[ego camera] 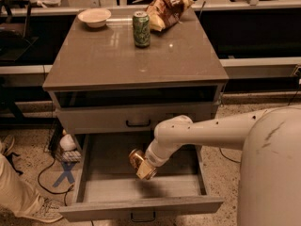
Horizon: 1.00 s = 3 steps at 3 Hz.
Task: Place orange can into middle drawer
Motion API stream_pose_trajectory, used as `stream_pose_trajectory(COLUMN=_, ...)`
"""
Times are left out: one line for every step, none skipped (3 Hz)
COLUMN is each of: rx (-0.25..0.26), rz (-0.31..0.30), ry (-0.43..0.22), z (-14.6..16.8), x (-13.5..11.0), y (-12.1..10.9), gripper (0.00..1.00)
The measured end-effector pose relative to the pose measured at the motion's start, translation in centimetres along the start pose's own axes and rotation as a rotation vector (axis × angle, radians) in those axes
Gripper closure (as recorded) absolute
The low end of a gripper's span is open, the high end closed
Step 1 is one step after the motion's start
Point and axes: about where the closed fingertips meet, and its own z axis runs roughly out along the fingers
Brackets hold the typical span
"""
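Clamping orange can, gripper jaws (closed) inside middle drawer.

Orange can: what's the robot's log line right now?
tool: low inside open middle drawer | orange can: gripped | release: not yet

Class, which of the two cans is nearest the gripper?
The orange can, held in the gripper over the open middle drawer; the green can stands upright far off on the cabinet top.
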Motion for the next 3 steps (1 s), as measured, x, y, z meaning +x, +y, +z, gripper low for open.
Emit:
stream_pose_trajectory(rx=-0.056, rz=0.036, ry=-0.046, z=3.8, x=-0.6, y=0.3, gripper=0.82)
stream_pose_trajectory(rx=-0.089, rz=0.075, ry=-0.086, z=6.3, x=-0.3, y=0.3, gripper=0.58)
stream_pose_trajectory(rx=-0.120, rz=0.103, ry=-0.111, z=8.1, x=0.0, y=0.5, gripper=0.35)
